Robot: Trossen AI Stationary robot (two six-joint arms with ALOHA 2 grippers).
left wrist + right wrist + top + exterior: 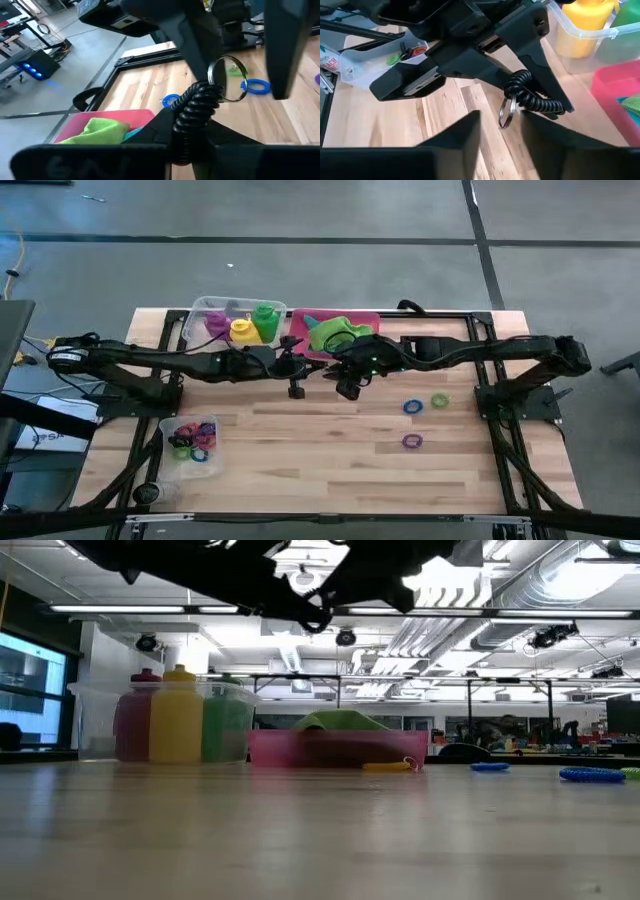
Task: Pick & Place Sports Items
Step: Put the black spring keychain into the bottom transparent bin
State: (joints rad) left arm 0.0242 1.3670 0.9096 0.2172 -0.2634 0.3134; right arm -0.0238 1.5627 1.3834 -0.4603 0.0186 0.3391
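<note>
The left gripper [517,97] pinches a black coiled cord [532,97], which sticks out with its metal ring [506,112] toward the right gripper. The right gripper [500,125] stands spread around the ring.

Light wood bench [330,465]. On it: clear tub [195,320] at the far edge, pink tray [372,318] just beside it, second clear tub [172,430] near the left front, five loose rings: two blue [413,407], one green [440,400], one purple [411,442], one yellow.
</note>
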